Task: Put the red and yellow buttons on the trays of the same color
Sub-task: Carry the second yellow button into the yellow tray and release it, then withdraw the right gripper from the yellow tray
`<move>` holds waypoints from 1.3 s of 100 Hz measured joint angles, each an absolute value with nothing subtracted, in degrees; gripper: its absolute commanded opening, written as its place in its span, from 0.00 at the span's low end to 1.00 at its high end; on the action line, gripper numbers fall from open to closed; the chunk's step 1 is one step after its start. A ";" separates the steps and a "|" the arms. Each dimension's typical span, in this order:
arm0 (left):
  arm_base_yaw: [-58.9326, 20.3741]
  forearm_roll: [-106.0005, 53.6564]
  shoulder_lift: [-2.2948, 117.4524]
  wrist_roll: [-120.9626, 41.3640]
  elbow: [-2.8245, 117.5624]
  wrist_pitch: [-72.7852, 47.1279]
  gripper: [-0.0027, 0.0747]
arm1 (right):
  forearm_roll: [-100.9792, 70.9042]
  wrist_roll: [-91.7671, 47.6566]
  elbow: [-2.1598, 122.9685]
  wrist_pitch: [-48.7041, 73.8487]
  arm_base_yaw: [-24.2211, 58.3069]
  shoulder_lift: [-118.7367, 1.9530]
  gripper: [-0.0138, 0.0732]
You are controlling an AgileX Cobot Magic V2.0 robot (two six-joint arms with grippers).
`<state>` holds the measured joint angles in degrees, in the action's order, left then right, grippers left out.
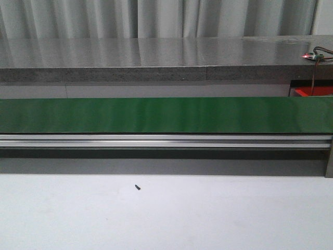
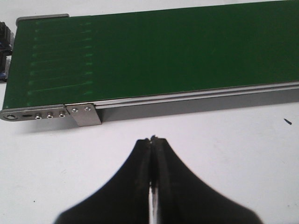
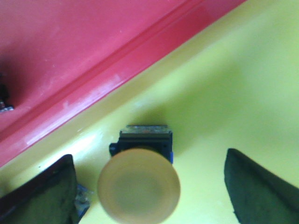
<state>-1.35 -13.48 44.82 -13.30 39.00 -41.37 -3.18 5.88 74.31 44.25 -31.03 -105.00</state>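
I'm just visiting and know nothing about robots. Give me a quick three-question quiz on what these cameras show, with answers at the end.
1. True or false: the right gripper is open, its fingers apart on either side of the yellow button.
2. Which tray does the yellow button sit in? A) red tray B) yellow tray C) neither, it is on the belt
3. Fill in: the left gripper is ____, over the white table in front of the green conveyor belt.

Key
1. True.
2. B, the yellow tray; the red tray lies right beside it.
3. Shut; it holds nothing.
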 measured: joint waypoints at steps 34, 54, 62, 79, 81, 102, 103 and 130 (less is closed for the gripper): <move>-1.35 -13.48 44.82 -13.30 39.00 -41.37 0.01 | -1.93 5.88 74.31 48.27 -30.01 -97.17 0.86; -1.35 -13.48 44.82 -13.30 39.00 -41.37 0.01 | -1.21 5.88 74.09 49.94 -26.48 -91.79 0.46; -1.35 -13.48 44.82 -13.30 39.00 -41.37 0.01 | -1.07 5.88 73.56 50.24 -24.38 -89.47 0.25; -1.35 -13.48 44.82 -13.30 39.00 -41.37 0.01 | -1.07 5.67 72.93 51.61 -18.30 -85.96 0.08; -1.35 -13.48 44.82 -13.30 39.00 -41.37 0.01 | -1.07 5.67 72.93 51.76 -17.78 -85.62 0.08; -1.35 -13.48 44.82 -13.30 39.00 -41.37 0.01 | -1.07 5.55 71.24 52.14 -10.28 -81.91 0.08; -1.35 -13.48 44.82 -13.30 39.00 -41.37 0.01 | -1.07 5.55 70.99 52.14 -9.83 -81.79 0.08; -1.35 -13.48 44.82 -13.30 39.00 -41.37 0.01 | -1.07 4.46 63.17 50.26 -4.03 -76.53 0.08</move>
<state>-1.35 -13.48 44.82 -13.30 39.00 -41.37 -1.07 4.46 63.17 50.26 -4.03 -76.53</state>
